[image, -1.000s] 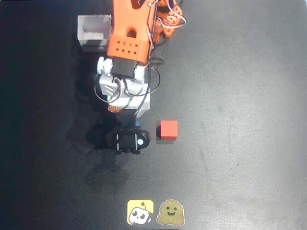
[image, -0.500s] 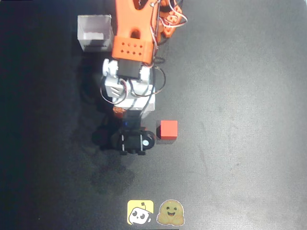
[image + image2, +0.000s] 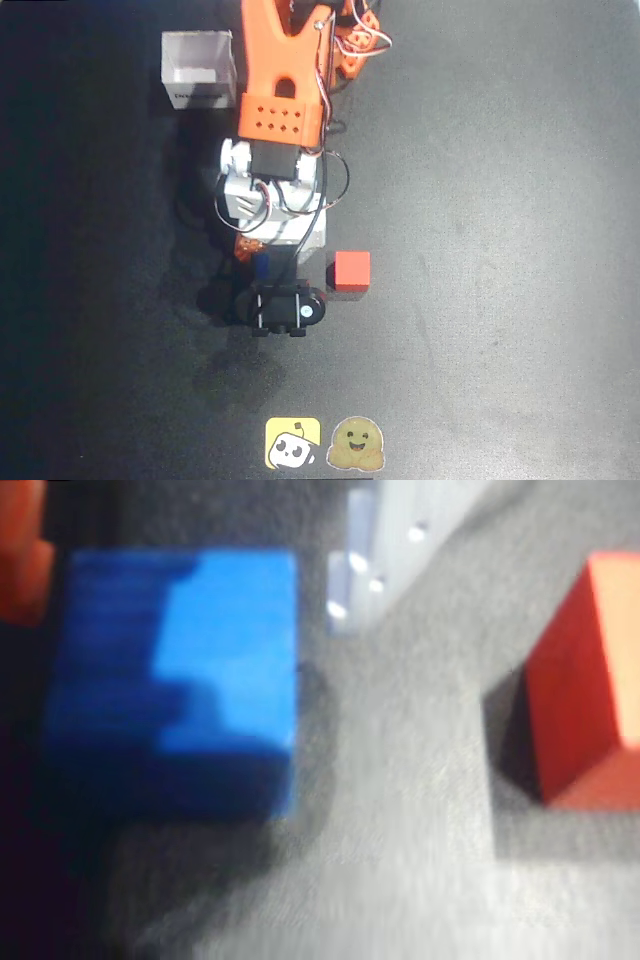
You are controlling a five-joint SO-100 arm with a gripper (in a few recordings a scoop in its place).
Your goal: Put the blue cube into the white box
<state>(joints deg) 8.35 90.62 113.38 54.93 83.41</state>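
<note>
Arm stretched down the overhead view, claw (image 3: 262, 268) low over the blue cube (image 3: 180, 680), just left of the red cube (image 3: 351, 271); claw part open.

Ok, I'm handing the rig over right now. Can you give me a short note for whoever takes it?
Gripper: low over the blue cube; part open.
Blue cube: on the table, under the arm in the overhead view, left of the red cube.
White box: upper left of the overhead view, nothing seen inside.
Done: the approach.
Left: grasp, carry to the box, drop in.
</note>
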